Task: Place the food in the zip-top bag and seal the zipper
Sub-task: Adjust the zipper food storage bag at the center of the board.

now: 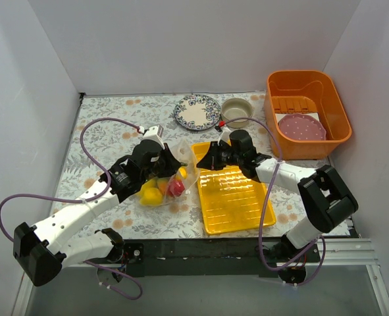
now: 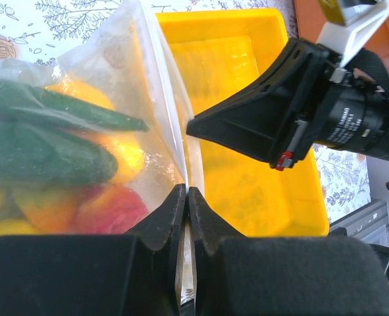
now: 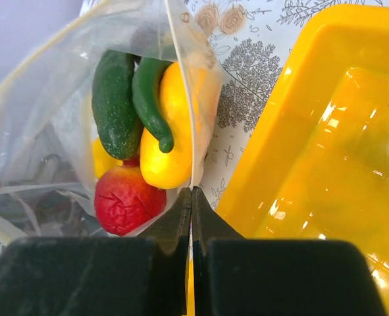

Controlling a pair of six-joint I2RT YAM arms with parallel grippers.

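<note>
From here the zip-top bag reads as thin clear plastic film, crinkled and shiny where light catches it. The food inside looks glossy, and the red piece has a wrinkled skin. The yellow tray is smooth, glossy plastic with a ribbed floor. My left tool and right tool look like matt black plastic. The counter wears a matt floral-print cover.

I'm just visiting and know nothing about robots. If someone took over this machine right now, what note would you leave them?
Left end effector and right end effector: both shut on the zipper.
Food: inside the zip-top bag, beside the yellow tray.
Done: food bagged.
Left: press the zipper closed along its length; I cannot tell how much is sealed.
</note>
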